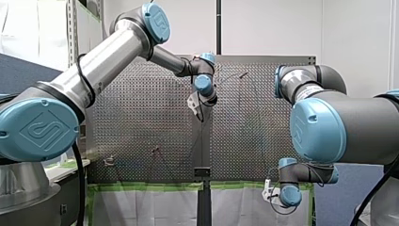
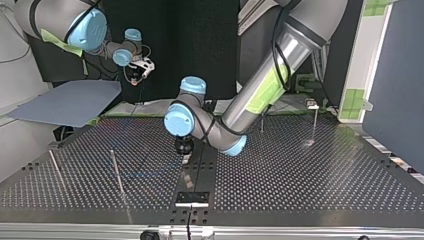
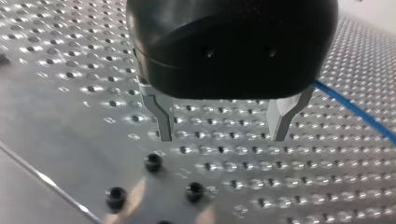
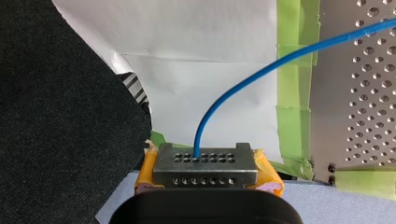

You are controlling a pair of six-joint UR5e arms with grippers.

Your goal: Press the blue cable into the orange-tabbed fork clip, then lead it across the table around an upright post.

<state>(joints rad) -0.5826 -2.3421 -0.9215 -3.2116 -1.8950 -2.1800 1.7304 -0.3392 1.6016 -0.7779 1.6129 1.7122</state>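
The blue cable rises out of my right pincer, which is clamped on the cable's holed metal block between yellow pads. From there it arcs over the green tape toward the perforated bench. That pincer hangs just off the bench's edge, well apart from the middle of the work. Another stretch of the cable lies on the bench just beside my left pincer. Its metal fingers stand apart with nothing between them, low over bare holes and a few black screws. Seen from across the bench, the left pincer sits near the middle, with thin upright posts standing well apart to either side of it. I cannot pick out the orange-tabbed fork clip in any view, so I cannot say the cable is seated in it. Nor does anything show the cable bent around a post. As I judge it, the task is near its start: the cable's block is in hand, and both the pressing and the routing are left to do.
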